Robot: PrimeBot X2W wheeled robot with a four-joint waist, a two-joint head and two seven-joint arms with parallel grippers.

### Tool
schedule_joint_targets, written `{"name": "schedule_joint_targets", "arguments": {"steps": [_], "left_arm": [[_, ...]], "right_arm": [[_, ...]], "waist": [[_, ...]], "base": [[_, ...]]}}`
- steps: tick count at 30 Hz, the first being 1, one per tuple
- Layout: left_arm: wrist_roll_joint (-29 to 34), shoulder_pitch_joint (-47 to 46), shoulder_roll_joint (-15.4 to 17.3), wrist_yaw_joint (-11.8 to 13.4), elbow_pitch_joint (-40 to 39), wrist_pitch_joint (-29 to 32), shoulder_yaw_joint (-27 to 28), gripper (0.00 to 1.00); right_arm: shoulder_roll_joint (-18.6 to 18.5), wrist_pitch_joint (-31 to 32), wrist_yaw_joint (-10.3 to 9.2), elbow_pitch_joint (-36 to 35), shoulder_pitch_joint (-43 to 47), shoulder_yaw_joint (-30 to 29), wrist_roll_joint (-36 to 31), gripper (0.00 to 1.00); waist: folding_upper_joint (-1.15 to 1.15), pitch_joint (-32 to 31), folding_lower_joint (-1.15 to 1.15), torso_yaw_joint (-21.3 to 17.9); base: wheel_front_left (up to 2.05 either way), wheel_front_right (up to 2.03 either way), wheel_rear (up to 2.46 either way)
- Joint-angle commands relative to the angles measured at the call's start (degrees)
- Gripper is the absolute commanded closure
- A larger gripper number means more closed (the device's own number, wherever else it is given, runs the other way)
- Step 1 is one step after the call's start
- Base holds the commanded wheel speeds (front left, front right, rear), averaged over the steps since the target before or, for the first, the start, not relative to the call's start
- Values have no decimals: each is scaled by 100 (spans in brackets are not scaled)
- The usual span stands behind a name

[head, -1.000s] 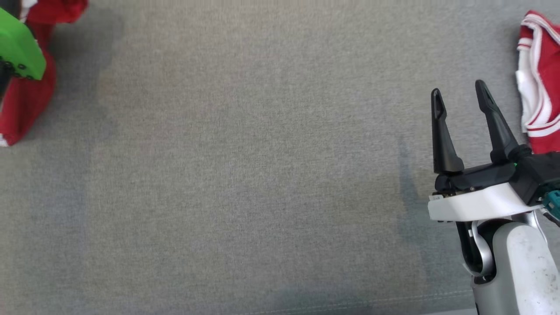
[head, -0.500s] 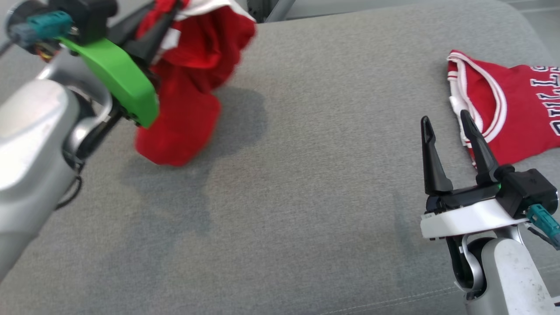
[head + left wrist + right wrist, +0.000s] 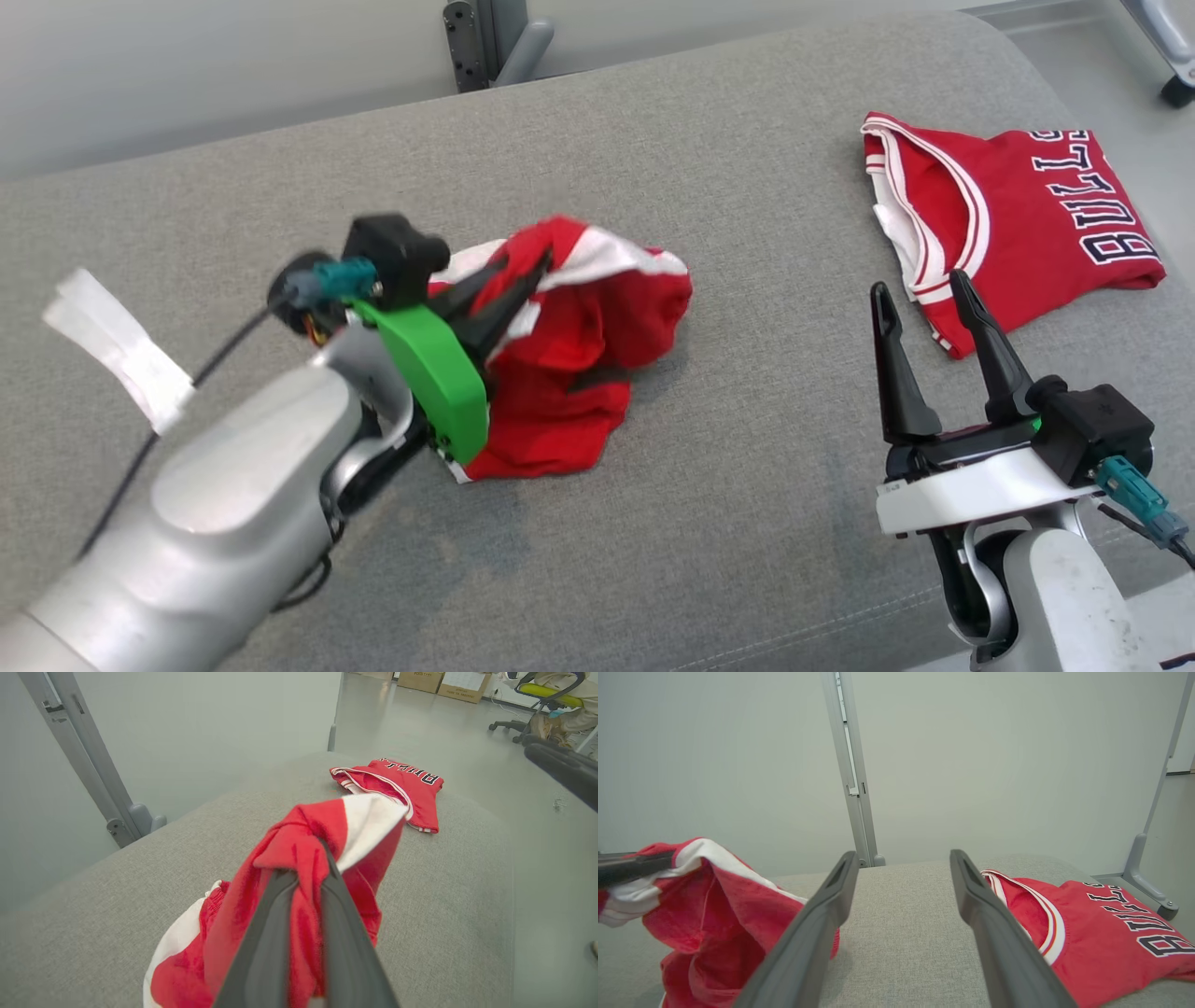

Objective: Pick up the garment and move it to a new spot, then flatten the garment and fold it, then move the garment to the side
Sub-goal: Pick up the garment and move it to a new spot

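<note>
While the left gripper clamps a bunched fold of the red garment, which sags onto the grey bench just 9 o'clock of centre, it should lower before letting go. The right gripper, spread wide and empty at 4 o'clock, should avoid the folded jersey at 2 o'clock.

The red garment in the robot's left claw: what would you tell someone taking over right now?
Left gripper: shut on the crumpled red garment, which hangs bunched with its lower part on the grey cushion.
Right gripper: open and empty, beside the folded Bulls jersey at the cushion's right end.
Done: garment picked up.
Left: set it down, flatten it, fold it, move it to the side.
</note>
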Motion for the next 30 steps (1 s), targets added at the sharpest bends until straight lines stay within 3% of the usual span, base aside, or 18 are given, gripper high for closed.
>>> {"name": "schedule_joint_targets", "arguments": {"steps": [1, 13, 14, 16, 17, 26, 30], "left_arm": [[-121, 253, -85, 16, 249, -118, -30, 100], [-639, 1014, -537, 7, 1882, -757, 13, 100], [-677, 1054, -575, 7, 1983, -799, 4, 82], [-727, 1116, -655, 6, 2134, -883, -16, 20], [-747, 1147, -692, 6, 2188, -916, -34, 0], [-672, 1393, -813, 16, 2331, -1179, 294, 0], [-157, 1847, -770, 268, 1830, -1179, 1246, 0]], "right_arm": [[-4, -54, -9, 29, 37, 9, 41, 0], [-4, -116, -9, 129, 35, -46, 45, 0], [-4, -114, -9, 144, 40, -38, 45, 0], [-4, -115, -9, 172, 52, -29, 46, 0], [-5, -115, -9, 188, 60, -22, 43, 0], [-4, -77, -9, 273, 161, -47, -10, 0], [-5, -108, -9, 333, 235, -95, -60, 0]], "waist": [[40, 49, 0, -42], [40, 183, 0, 12], [40, 174, 0, 33], [40, 145, 0, 78], [40, 126, 0, 99], [40, -168, 0, 312], [40, -337, 0, 411]], "base": [[0, 0, 0], [0, 0, 0], [0, 0, 0], [0, 0, 0], [0, 0, 0], [0, 0, 0], [0, 0, 0]]}}
